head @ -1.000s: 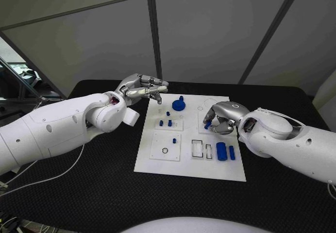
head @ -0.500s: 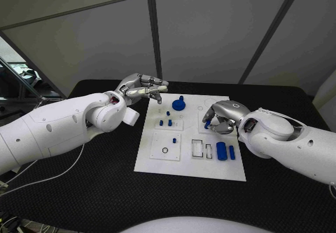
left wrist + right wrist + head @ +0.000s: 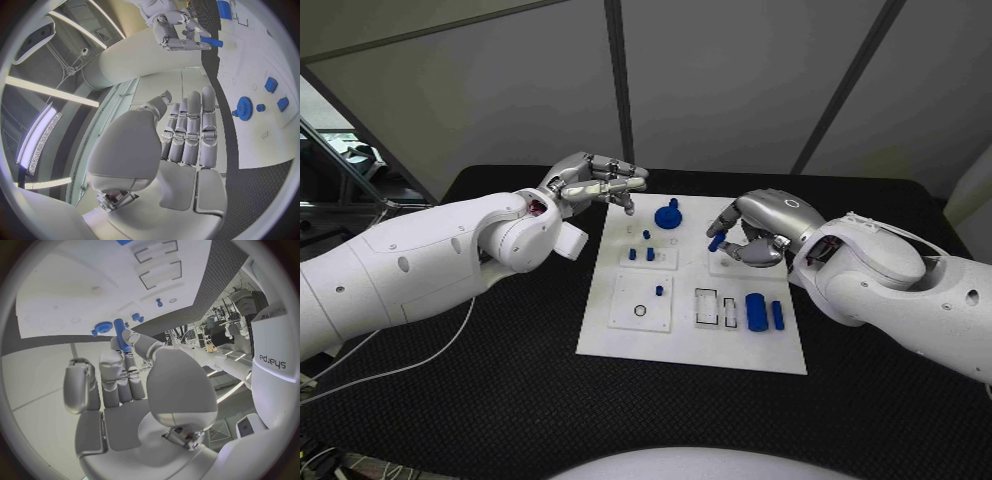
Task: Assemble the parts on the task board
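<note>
The white task board (image 3: pixel 687 335) lies in the middle of the black table. My right hand (image 3: pixel 759 232) hovers over its far right part and pinches a small blue peg (image 3: pixel 717 242) between thumb and a finger; the same peg (image 3: pixel 119 333) shows in the right wrist view, and again as the peg (image 3: pixel 211 41) in the left wrist view. My left hand (image 3: pixel 596 186) hangs above the board's far left corner and holds nothing, its fingers (image 3: pixel 189 129) side by side and the thumb apart. A blue gear (image 3: pixel 669 215) stands on the far part of the board.
Three short blue pegs (image 3: pixel 642 250) stand on the board near the gear, and one more peg (image 3: pixel 659 290) sits further forward. A thick blue cylinder (image 3: pixel 756 311) and a slim blue bar (image 3: pixel 777 314) lie beside two rectangular slots (image 3: pixel 707 305). Black table surrounds the board.
My right hand has risen and shifted slightly toward the far side of the board, carrying the blue peg. My left hand has stayed where it was.
</note>
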Tool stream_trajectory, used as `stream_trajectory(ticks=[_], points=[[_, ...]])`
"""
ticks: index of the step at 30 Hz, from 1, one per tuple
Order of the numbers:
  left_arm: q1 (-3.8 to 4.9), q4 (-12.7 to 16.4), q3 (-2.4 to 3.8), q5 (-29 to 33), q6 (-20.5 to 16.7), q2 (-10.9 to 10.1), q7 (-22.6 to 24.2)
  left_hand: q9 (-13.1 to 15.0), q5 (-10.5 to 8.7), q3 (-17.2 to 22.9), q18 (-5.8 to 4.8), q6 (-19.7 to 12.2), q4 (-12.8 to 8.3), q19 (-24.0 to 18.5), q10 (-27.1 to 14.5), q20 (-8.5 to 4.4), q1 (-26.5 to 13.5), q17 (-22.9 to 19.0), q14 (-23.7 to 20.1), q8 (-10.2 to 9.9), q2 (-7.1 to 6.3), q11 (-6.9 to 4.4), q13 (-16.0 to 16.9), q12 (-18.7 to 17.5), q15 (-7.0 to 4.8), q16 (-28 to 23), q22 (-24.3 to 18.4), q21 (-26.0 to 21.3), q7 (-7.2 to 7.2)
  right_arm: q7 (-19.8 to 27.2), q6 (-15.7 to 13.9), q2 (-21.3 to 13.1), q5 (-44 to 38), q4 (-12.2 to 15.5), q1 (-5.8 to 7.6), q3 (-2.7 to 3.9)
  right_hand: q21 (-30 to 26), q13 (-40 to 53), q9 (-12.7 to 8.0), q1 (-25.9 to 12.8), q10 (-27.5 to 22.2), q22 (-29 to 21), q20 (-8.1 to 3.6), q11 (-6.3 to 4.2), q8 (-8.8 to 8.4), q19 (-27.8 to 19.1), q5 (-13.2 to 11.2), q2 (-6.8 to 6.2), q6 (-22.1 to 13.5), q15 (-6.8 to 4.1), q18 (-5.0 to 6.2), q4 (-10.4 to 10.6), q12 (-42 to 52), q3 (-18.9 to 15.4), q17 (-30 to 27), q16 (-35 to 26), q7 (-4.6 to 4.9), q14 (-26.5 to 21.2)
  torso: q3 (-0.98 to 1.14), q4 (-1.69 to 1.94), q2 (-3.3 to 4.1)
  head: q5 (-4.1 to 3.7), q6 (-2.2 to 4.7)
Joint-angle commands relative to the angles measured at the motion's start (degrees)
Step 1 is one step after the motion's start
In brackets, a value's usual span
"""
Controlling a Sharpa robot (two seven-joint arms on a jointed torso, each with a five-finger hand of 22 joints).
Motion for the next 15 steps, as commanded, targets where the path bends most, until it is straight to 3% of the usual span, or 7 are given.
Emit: stream_trajectory(ticks=[1, 5, 12, 15], points=[[0.07, -0.07, 0.04, 0.31, 0.57, 0.19, 0.54, 0.09, -0.26, -0.19, -0.75, -0.09, 0.08, 0.3, 0.1, -0.02, -0.28, -0.09, 0.16, -0.3, -0.09, 0.3, 0.07, -0.37, 0.14, -0.27, -0.05, -0.18, 0.14, 1.51, -1.99, 1.29, 1.54, 1.28, 0.04, 0.17, 0.3, 0.05, 0.04, 0.56, 0.77, 0.58, -0.06, -0.3, 0.06, 0.37, 0.47, -0.09, 0.26, -0.35, -0.66, -0.23, -0.09, 0.09, -0.01, 0.36, 0.03, -0.08, -0.02, 0.1, 0.11, 0.1, -0.02], [0.07, -0.15, 0.04, 0.31, 0.58, 0.35, 0.57, 0.09, -0.26, -0.19, -0.75, -0.09, 0.08, 0.3, 0.1, -0.02, -0.28, -0.09, 0.16, -0.3, -0.09, 0.3, 0.07, -0.37, 0.14, -0.27, -0.05, -0.18, 0.14, 2.29, -1.51, 3.69, 2.76, 2.06, -0.03, -0.08, 0.28, 0.03, 0.03, 0.58, 0.74, 0.54, -0.07, -0.28, 0.01, 0.34, 0.55, -0.08, 0.22, -0.34, -0.65, -0.24, -0.18, 0.13, -0.01, 0.37, 0.06, -0.09, -0.02, 0.2, 0.08, 0.34, -0.25], [0.08, -0.48, 0.05, 0.31, 0.54, 0.79, 0.66, 0.09, -0.26, -0.19, -0.75, -0.09, 0.08, 0.3, 0.1, -0.02, -0.28, -0.09, 0.16, -0.3, -0.09, 0.3, 0.07, -0.37, 0.14, -0.27, -0.05, -0.18, 0.14, 4.08, -0.31, 8.3, 3.95, 2.7, -0.39, -3.8, 0.23, -0.02, -0.02, 0.6, 0.62, 0.44, -0.07, -0.19, -0.11, 0.27, 0.68, -0.01, 0.08, -0.31, -0.63, -0.23, -0.43, 0.24, -0.02, 0.4, 0.14, -0.12, -0.06, 0.07, 0.04, 1.05, -0.45], [0.09, -0.57, 0.05, 0.31, 0.53, 0.96, 0.7, 0.09, -0.26, -0.19, -0.75, -0.09, 0.08, 0.3, 0.1, -0.02, -0.28, -0.09, 0.16, -0.3, -0.09, 0.3, 0.07, -0.37, 0.14, -0.27, -0.05, -0.18, 0.14, 4.7, 0.31, 10.01, 4.17, 2.01, -0.73, -5.04, 0.2, -0.03, -0.04, 0.6, 0.57, 0.39, -0.07, -0.16, -0.15, 0.24, 0.69, 0.0, 0.02, -0.3, -0.62, -0.23, -0.51, 0.26, -0.02, 0.41, 0.17, -0.13, -0.04, 0.06, 0.06, 1.27, -0.5]])
